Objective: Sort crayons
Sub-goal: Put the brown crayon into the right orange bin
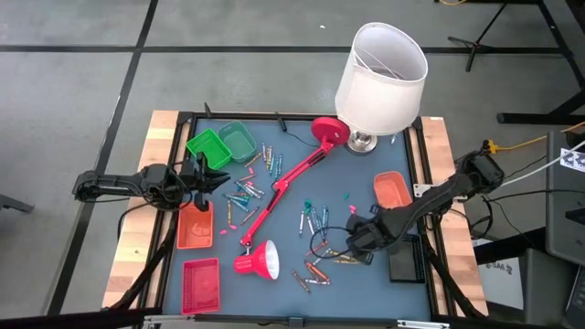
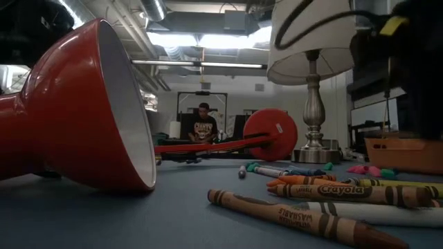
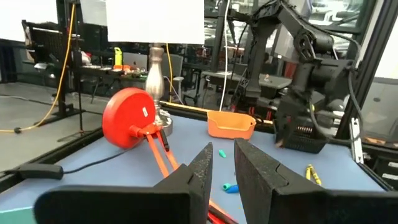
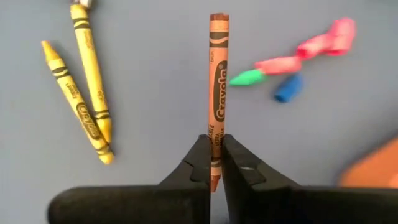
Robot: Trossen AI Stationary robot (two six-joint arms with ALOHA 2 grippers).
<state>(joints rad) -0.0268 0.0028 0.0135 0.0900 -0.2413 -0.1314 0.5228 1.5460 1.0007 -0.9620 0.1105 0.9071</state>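
Many crayons lie scattered on the blue table: a cluster [image 1: 249, 187] left of the red lamp arm, more [image 1: 311, 219] right of it, and some near the front [image 1: 311, 274]. My right gripper [image 1: 352, 243] is low over the front right of the table and shut on a brown crayon [image 4: 217, 74]. Two yellow crayons [image 4: 84, 106] lie beside it. My left gripper [image 1: 218, 177] hovers at the left by the green bins; its fingers [image 3: 222, 152] are a little apart and hold nothing. My right gripper pinches the brown crayon between its two fingers near its pointed end [image 4: 216, 129]. The fingers [image 4: 239, 165] come from above, pointing down at the table. The rest of the crayon sticks out straight beyond them. It is lifted clear of the table.
A red desk lamp lies across the middle: base [image 1: 329, 131], long arm [image 1: 283, 183], head [image 1: 259, 260]. A white-shaded lamp [image 1: 382, 64] stands at the back. Two green bins [image 1: 219, 144], orange bins [image 1: 195, 226] [image 1: 392, 189], a red bin [image 1: 201, 283] and a black box [image 1: 405, 262] ring the crayons.
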